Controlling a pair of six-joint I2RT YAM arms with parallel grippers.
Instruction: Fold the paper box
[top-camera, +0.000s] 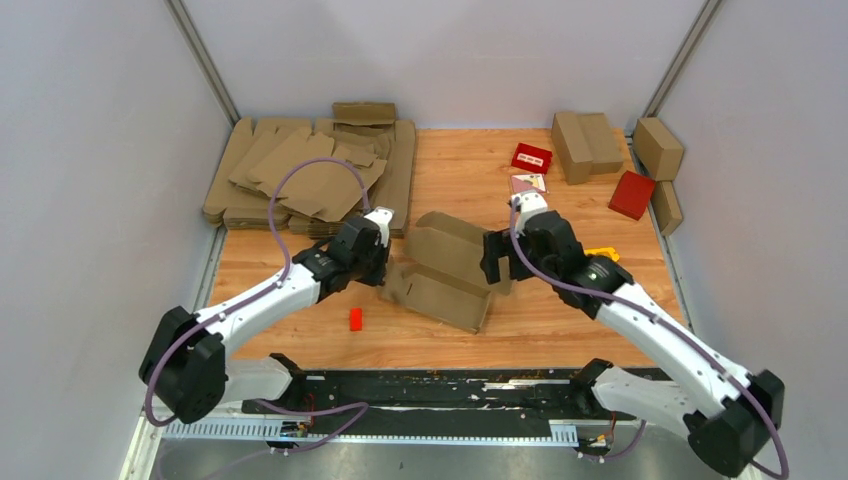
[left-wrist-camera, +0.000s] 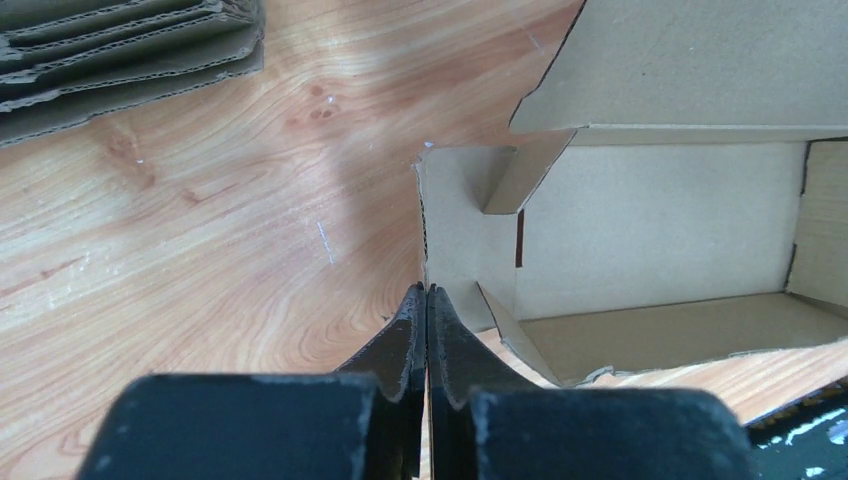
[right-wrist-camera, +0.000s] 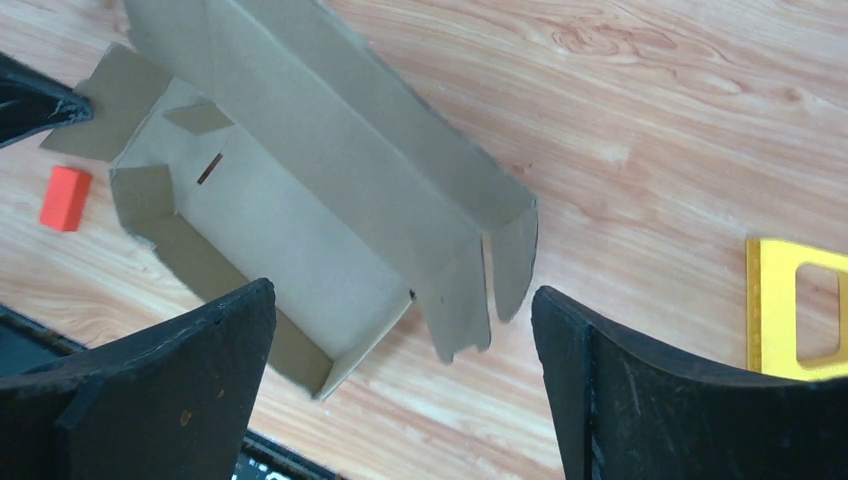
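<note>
The paper box (top-camera: 445, 270) is a brown cardboard carton lying half formed at the table's middle, its inside open upward and its long lid flap raised. It also shows in the left wrist view (left-wrist-camera: 650, 230) and the right wrist view (right-wrist-camera: 300, 200). My left gripper (top-camera: 384, 268) is shut, with its tips (left-wrist-camera: 427, 290) against the corner of the box's left end flap (left-wrist-camera: 455, 230). I cannot tell whether the flap is pinched. My right gripper (top-camera: 497, 262) is open and hovers over the box's right end, its jaws (right-wrist-camera: 402, 290) wide apart around the loose end tabs (right-wrist-camera: 480, 290) without touching them.
A stack of flat cardboard sheets (top-camera: 310, 175) lies at the back left, seen also in the left wrist view (left-wrist-camera: 130, 50). Folded cartons (top-camera: 585, 145) and red boxes (top-camera: 631, 194) stand at the back right. A small red block (top-camera: 355, 319) lies near the front. A yellow frame (right-wrist-camera: 795, 305) lies right of the box.
</note>
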